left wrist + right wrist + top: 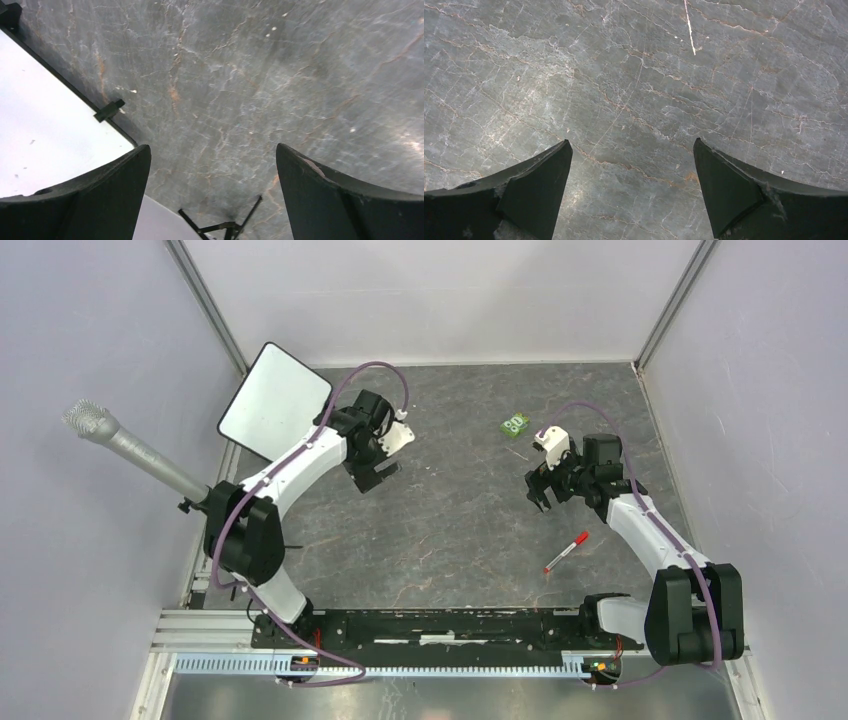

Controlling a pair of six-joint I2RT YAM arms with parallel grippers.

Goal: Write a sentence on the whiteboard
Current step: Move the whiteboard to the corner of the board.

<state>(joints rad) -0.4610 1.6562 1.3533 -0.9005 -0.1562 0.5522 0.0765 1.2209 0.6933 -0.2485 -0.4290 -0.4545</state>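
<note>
**DESK:** Two arms over the grey stone-look table point(450, 570). What are the tools doing?

**PHOTOG:** The left gripper point(375, 478) hangs with its jaws spread wide and nothing between them. The right gripper point(545, 495) is the same, wide and empty, with only bare tabletop beneath it in its wrist view.

**DESK:** Where's the board?

**PHOTOG:** The whiteboard point(275, 400) sits in the far corner, just beyond the left gripper on its outer side. Seen from the left wrist, its dark rim runs close beside the left finger point(100, 200). Its face looks blank, so I judge the writing not begun.

**DESK:** And the pen?

**PHOTOG:** A red-and-white marker point(566, 552) lies flat near the right gripper, back toward that arm's base and well apart from the board.

**DESK:** What could go wrong?

**PHOTOG:** The marker is thin and flat, so it could roll or skid away as the jaws close. I can't tell whether it's capped; a capped tip would leave no line. The board stands on small feet and could slide under pen pressure unless it's steadied. It's also a long carry from pen to board.

**DESK:** Count?

**PHOTOG:** Two grippers, one whiteboard and one marker. One small green packet point(515, 425) lies beyond the right gripper. One grey microphone point(120, 445) stands far out on the left gripper's outer side.
</note>
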